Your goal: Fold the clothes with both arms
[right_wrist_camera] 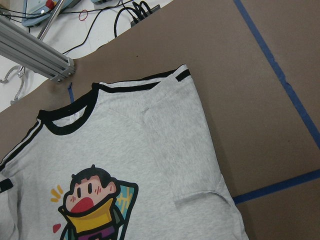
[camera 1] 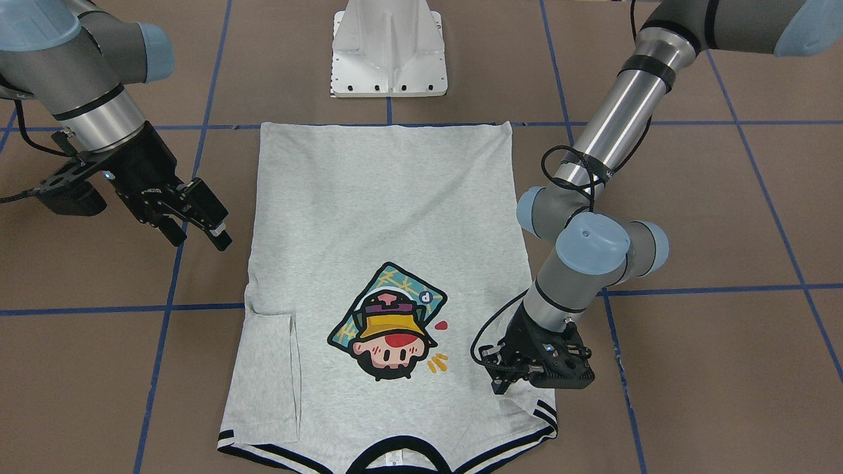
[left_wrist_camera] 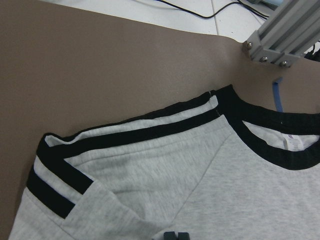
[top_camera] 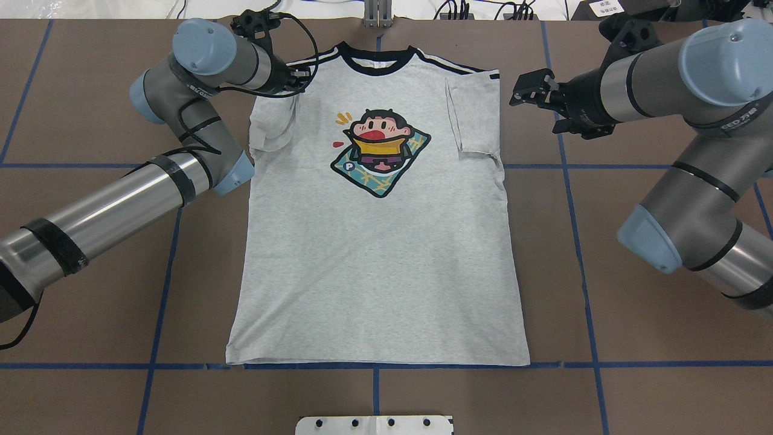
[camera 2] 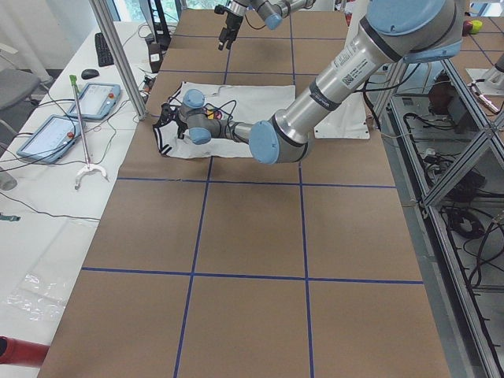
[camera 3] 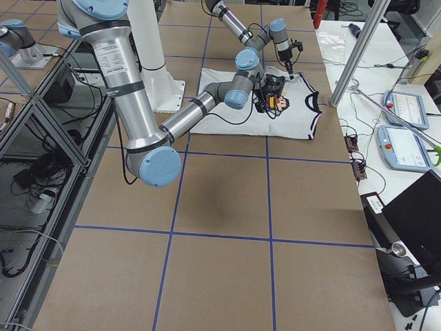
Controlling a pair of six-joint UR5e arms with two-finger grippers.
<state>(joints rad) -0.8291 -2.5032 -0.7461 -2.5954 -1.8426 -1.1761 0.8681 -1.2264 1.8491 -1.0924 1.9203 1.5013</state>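
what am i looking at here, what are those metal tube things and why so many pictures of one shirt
The tubes are two robot arms, a left arm and a right arm. Each ends in a two-finger gripper that works like a simple hand.

The six pictures show one moment from six cameras. One faces the robot across the table, one looks down over its shoulders, two stand at the table's ends, and one rides on each wrist.

On the brown table lies a grey T-shirt, front up, so its cartoon print shows. Both sleeves are turned in over the body.

The left gripper is down at the shirt's shoulder, by the black stripes. I cannot tell whether it is pinching the cloth. The right gripper hangs open beside the shirt and holds nothing.
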